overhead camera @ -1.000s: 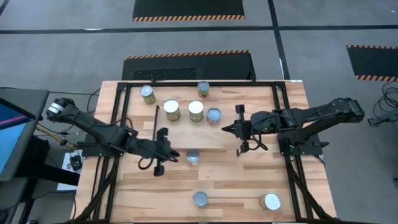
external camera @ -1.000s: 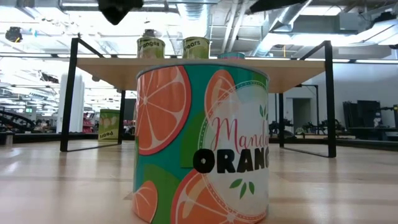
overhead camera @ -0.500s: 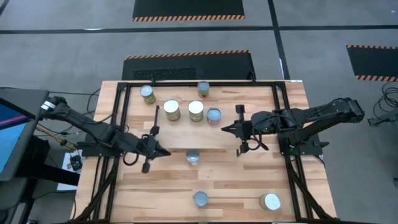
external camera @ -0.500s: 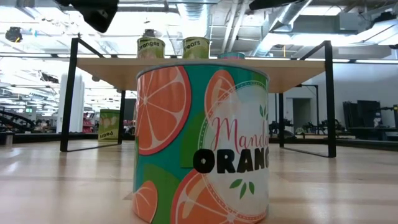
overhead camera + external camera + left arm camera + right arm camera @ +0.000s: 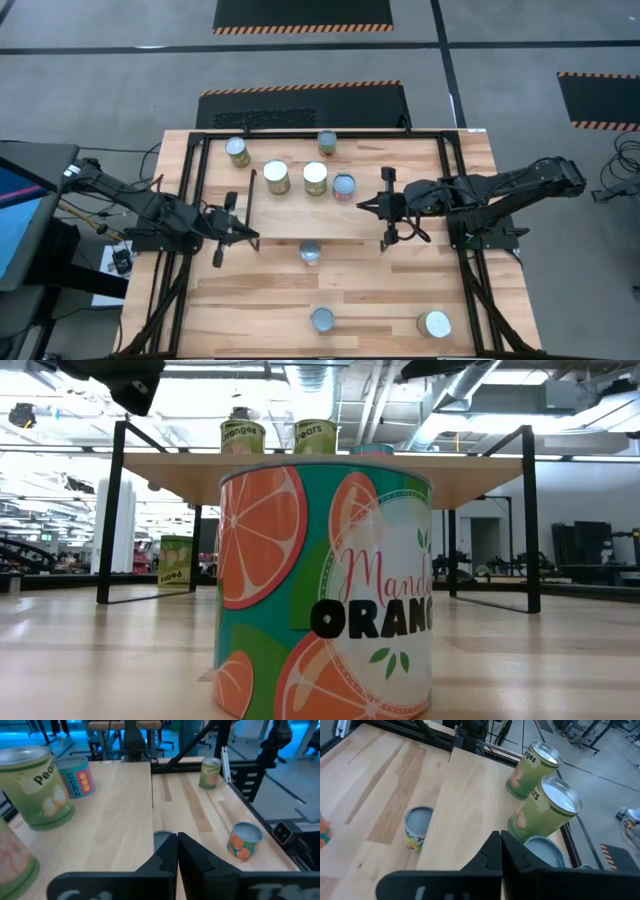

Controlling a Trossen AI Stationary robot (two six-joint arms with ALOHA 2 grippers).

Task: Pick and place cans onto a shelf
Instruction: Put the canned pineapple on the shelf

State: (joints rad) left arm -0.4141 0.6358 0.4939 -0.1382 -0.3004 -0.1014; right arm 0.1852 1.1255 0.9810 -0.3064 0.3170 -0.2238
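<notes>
The shelf (image 5: pixel 315 206) is a pale board on black wire legs. Several cans stand on its far half, among them two green ones (image 5: pixel 542 810) and a blue-labelled one (image 5: pixel 75 776). One can (image 5: pixel 311 252) stands on the table by the shelf's near edge. A mandarin orange can (image 5: pixel 325 590) and another can (image 5: pixel 433 323) stand near the table's front edge. My left gripper (image 5: pixel 250 239) hovers shut over the shelf's near left corner, holding nothing. My right gripper (image 5: pixel 363 205) hovers shut above the shelf, right of the blue-labelled can, also holding nothing.
Black frame rails (image 5: pixel 470 290) run along both sides of the table. In the low view a green can (image 5: pixel 175 574) shows below the shelf board. Bare wood lies between the shelf's near edge and the front cans.
My left gripper has drawn back toward the table's left edge, away from the can by the shelf's near edge, and has stayed shut. That can has kept its place.
</notes>
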